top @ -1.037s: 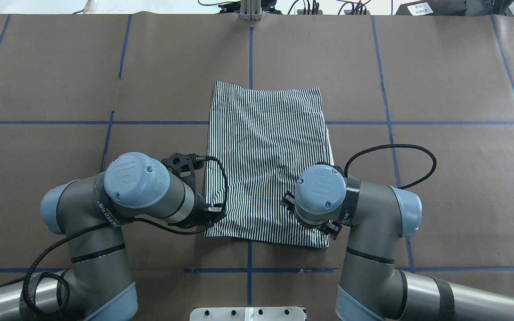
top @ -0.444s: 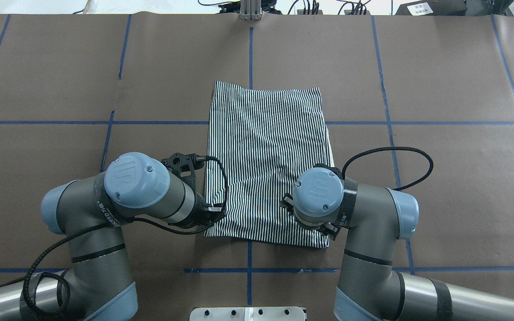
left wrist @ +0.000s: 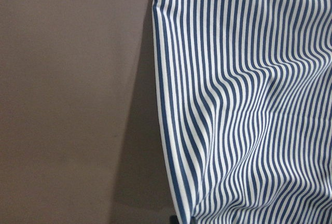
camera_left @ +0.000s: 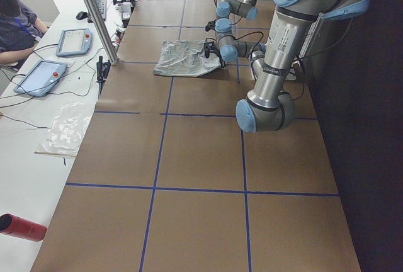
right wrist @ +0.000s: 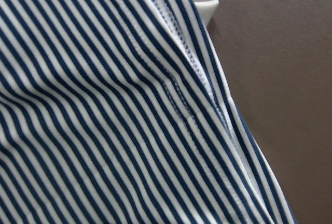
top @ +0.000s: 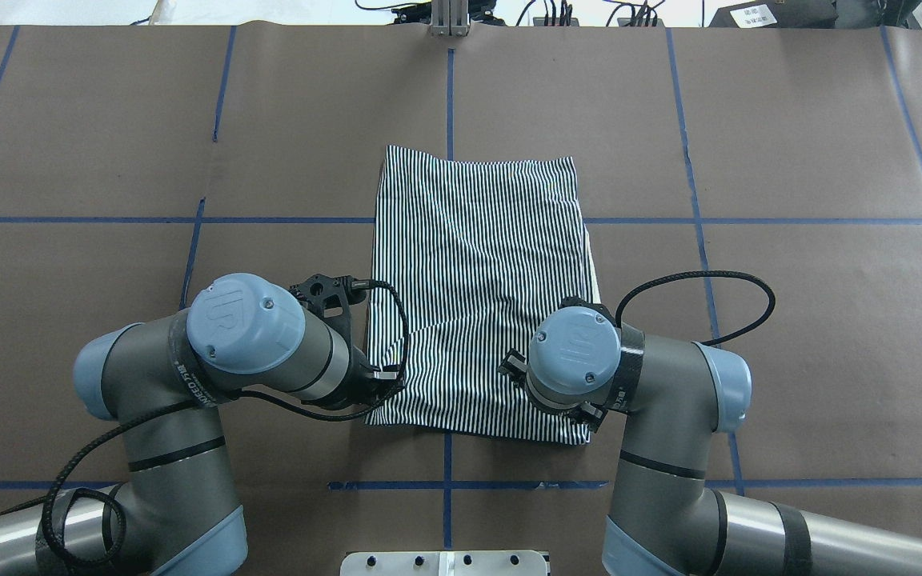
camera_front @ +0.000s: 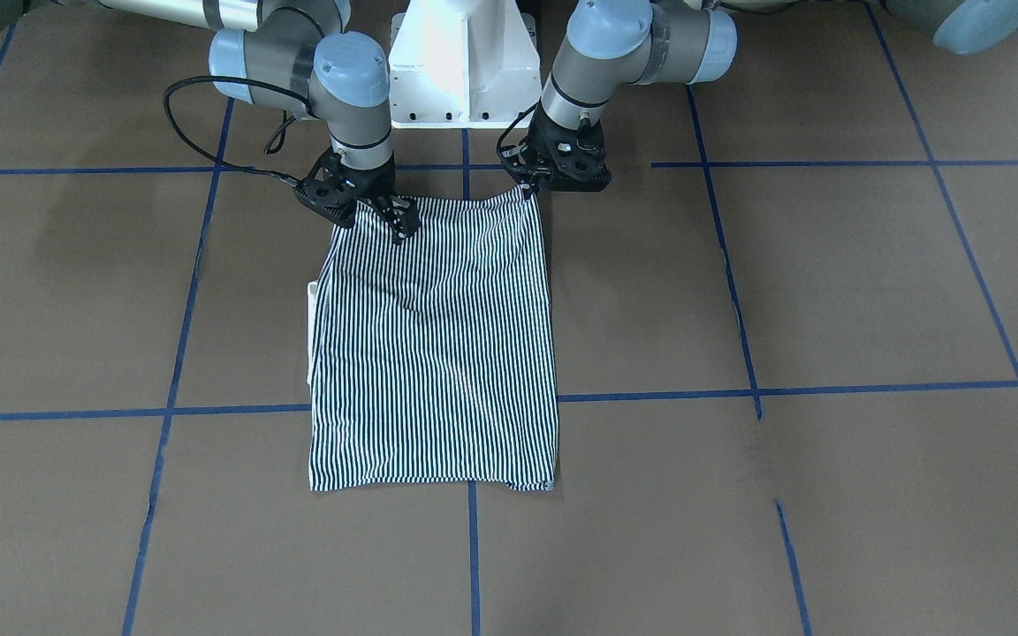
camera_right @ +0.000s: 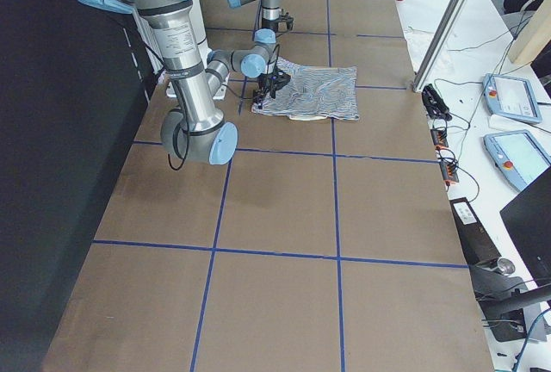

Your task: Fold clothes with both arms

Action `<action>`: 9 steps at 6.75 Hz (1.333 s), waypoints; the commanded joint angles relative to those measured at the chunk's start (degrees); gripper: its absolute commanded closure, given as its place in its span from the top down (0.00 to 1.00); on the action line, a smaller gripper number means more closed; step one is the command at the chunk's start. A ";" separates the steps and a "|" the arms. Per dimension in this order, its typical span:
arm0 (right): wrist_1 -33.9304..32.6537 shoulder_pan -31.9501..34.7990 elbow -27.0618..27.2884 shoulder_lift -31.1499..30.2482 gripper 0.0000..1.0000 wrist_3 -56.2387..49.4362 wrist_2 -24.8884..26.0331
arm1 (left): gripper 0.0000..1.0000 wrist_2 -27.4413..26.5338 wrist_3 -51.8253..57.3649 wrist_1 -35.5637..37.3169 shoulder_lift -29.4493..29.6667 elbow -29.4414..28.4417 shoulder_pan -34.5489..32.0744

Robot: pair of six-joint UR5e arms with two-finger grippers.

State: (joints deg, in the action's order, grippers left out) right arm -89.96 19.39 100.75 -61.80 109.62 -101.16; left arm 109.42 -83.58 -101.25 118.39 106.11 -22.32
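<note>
From where I stand, the left arm (top: pixel 245 336) reaches in low over the brown table (top: pixel 789 160). Its wrist is bent so the left claw (camera_front: pixel 528 183) sits at the shirt's near left corner. The claw is clenched on that corner: the cloth is drawn up to a small point at the fingers. The wrist camera shows the striped edge raised, with a shadow on the table under it.

The shirt (top: pixel 481 264) lies in the middle of the table as a tall, narrow rectangle, folded, its stripes running away from the robot. Its far end lies flat, just past a cross line of blue tape (top: pixel 450 96). The near end is creased between the two claws. A strip of white collar (top: pixel 594 276) peeks out from under the right-hand edge.

The right claw (camera_front: pixel 400 225) is down on the cloth a little in from the near right corner, with wrinkles spreading from it. I cannot tell whether its fingers have closed on the fabric or only press on it. Behind it the right arm (top: pixel 653 376) bends back toward the base.
</note>
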 commanded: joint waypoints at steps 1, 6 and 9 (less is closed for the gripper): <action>0.22 -0.05 -0.03 0.01 0.70 0.07 0.09 | 0.00 0.00 0.00 0.00 0.00 -0.03 0.00; -0.39 0.56 0.33 0.62 0.00 -0.02 -0.53 | 0.00 -0.09 0.00 -0.09 0.09 -0.03 0.00; -0.31 1.00 0.33 0.89 0.00 -0.02 -0.44 | 0.00 0.00 0.00 -0.09 0.09 -0.20 0.00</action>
State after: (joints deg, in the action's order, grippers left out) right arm -90.38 20.13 100.97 -61.14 109.60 -101.61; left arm 109.40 -83.58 -101.32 118.48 105.99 -22.32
